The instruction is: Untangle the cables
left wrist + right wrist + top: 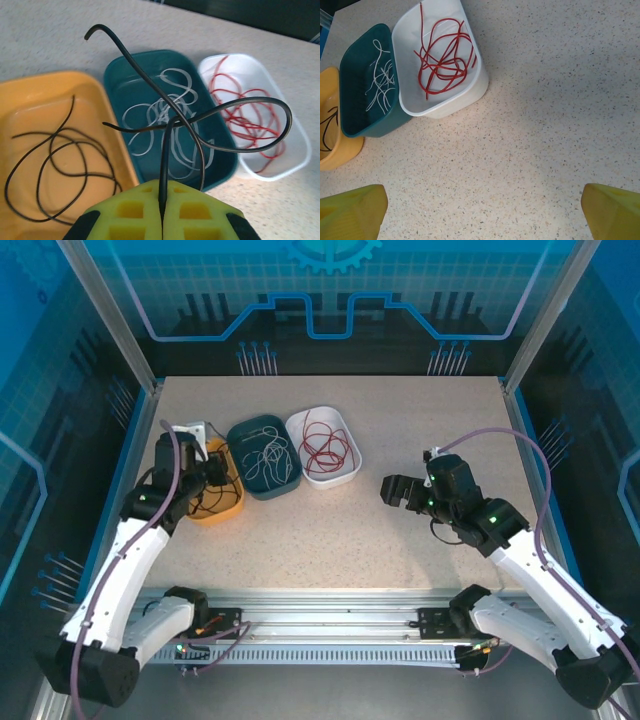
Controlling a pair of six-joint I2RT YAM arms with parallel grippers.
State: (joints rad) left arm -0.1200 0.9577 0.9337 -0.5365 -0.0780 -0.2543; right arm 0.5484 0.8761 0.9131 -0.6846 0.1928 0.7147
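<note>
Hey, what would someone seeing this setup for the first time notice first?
Three trays sit in a row on the table's left half: a white tray holding a red cable, a teal tray holding a white cable, and a yellow tray holding black loops. The left gripper is shut on a black cable arcing above the trays. The right gripper hangs open over bare tabletop.

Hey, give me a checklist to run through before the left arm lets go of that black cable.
1. Left pincer shut on black cable: ok.
2. Held loop over yellow tray: cannot tell; in the left wrist view it crosses in front of the teal tray and white tray.
3. Held loop free of white cable: cannot tell.
4. Red cable alone in white tray: ok.
5. Right pincer open, apart from trays: ok.
</note>
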